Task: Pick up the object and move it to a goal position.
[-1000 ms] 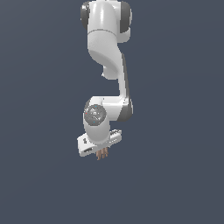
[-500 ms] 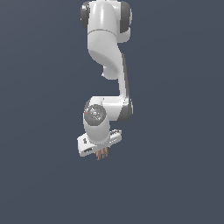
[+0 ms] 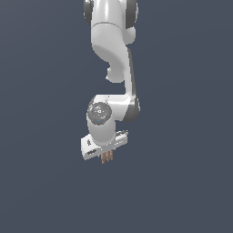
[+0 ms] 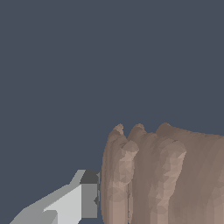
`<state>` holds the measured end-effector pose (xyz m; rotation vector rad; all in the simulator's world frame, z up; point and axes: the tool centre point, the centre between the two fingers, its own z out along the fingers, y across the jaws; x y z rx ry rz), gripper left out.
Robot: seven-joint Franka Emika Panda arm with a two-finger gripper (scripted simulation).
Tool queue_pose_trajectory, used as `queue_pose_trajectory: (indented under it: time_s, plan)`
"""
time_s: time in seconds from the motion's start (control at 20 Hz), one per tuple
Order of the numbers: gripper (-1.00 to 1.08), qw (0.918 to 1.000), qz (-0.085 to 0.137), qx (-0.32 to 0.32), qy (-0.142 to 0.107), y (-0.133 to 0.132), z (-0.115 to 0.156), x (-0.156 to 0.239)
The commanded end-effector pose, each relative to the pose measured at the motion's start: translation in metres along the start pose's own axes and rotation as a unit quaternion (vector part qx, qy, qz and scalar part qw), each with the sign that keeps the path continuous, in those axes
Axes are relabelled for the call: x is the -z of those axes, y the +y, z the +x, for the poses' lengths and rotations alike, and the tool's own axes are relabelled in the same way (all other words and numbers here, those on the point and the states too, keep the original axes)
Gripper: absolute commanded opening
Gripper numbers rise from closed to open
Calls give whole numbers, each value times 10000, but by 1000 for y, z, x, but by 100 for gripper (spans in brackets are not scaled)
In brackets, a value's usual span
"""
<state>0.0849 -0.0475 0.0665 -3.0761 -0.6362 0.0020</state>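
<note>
A white Franka arm (image 3: 111,68) hangs against a plain slate-grey backdrop, its gripper (image 3: 106,154) pointing down with the small reddish-brown ribbed object (image 3: 107,157) protruding from beneath it in the exterior view. In the wrist view, the object (image 4: 162,175) fills the lower right of the frame, its curved ridges pressed against one grey finger (image 4: 85,194); the other finger is out of sight, so the fingers appear closed on the object.
</note>
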Motion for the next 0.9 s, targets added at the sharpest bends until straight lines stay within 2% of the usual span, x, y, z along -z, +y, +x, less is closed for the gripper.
queue_pose_trajectory:
  time_s: [0.0, 0.45, 0.85]
  plan:
    - [-100, 10000, -3, 1, 6, -4, -3, 12]
    - [-100, 10000, -3, 1, 6, -20, -15, 62]
    - [-100, 10000, -3, 1, 6, -25, -17, 79]
